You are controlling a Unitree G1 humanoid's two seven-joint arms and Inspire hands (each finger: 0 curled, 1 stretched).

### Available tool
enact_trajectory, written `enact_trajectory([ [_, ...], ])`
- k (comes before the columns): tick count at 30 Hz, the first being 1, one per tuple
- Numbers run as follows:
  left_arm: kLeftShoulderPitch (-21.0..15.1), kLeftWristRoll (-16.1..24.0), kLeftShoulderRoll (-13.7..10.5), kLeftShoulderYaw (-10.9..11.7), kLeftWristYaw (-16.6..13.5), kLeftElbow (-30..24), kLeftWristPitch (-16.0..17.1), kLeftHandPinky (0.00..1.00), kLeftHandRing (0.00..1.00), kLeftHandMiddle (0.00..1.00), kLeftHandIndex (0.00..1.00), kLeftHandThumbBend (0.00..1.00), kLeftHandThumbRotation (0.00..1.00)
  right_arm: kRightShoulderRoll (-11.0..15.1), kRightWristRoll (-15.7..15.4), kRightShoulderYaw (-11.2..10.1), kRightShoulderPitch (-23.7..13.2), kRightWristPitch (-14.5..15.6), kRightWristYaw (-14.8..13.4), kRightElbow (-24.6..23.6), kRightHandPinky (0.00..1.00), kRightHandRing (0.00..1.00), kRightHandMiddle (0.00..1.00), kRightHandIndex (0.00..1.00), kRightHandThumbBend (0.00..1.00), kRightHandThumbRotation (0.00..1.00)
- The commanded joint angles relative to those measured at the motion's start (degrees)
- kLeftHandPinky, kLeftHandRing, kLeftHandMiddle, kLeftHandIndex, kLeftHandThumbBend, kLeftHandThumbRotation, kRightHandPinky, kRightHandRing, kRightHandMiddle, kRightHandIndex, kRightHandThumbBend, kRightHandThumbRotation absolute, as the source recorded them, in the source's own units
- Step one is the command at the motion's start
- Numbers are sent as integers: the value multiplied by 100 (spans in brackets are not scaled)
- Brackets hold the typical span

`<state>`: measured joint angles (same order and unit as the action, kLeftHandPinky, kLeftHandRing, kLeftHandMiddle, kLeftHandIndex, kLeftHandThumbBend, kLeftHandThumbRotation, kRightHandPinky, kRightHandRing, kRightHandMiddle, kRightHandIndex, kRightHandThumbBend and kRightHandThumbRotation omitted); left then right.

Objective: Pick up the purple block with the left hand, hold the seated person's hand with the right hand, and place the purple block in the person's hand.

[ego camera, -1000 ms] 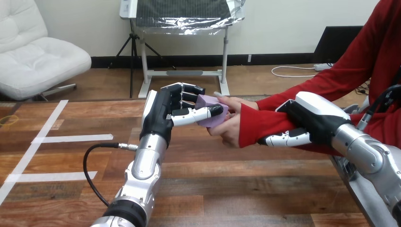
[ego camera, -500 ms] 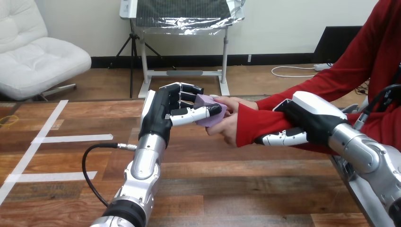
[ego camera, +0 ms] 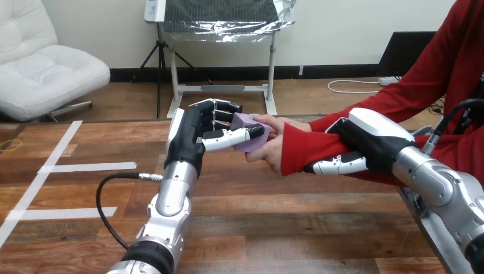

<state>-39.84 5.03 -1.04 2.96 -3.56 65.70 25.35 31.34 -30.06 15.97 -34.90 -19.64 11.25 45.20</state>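
Our left hand (ego camera: pixel 193 136) pinches the purple block (ego camera: pixel 242 121), fingertips (ego camera: pixel 257 131) at the person's hand (ego camera: pixel 273 152) — we hold on; right hand (ego camera: pixel 371 140) seemingly clasps the person's forearm (ego camera: pixel 308 151).

One purple block (ego camera: pixel 246 127), two robot hands, the left hand (ego camera: pixel 197 134) and the right hand (ego camera: pixel 365 145), and one person's two hands at one wooden table (ego camera: pixel 274 222) bearing three white tape strips (ego camera: pixel 85 167) and one black cable (ego camera: pixel 108 197).

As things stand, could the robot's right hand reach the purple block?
Probably not: the right hand is curled round the person's forearm, and the person's hand sits between it and the purple block, pinched in the left hand.
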Motion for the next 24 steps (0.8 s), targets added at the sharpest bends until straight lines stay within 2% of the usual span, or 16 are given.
enact_trajectory([
  [1,-422,17,23,-43,31,13,188,38,43,46,44,68,0,-338,88,25,-798,-155,-18,-514,23,27,33,35,63,59],
  [24,-370,-27,28,-27,81,38,253,38,43,46,44,68,0,-337,79,2,-748,-283,-12,-450,25,29,34,37,64,59],
])
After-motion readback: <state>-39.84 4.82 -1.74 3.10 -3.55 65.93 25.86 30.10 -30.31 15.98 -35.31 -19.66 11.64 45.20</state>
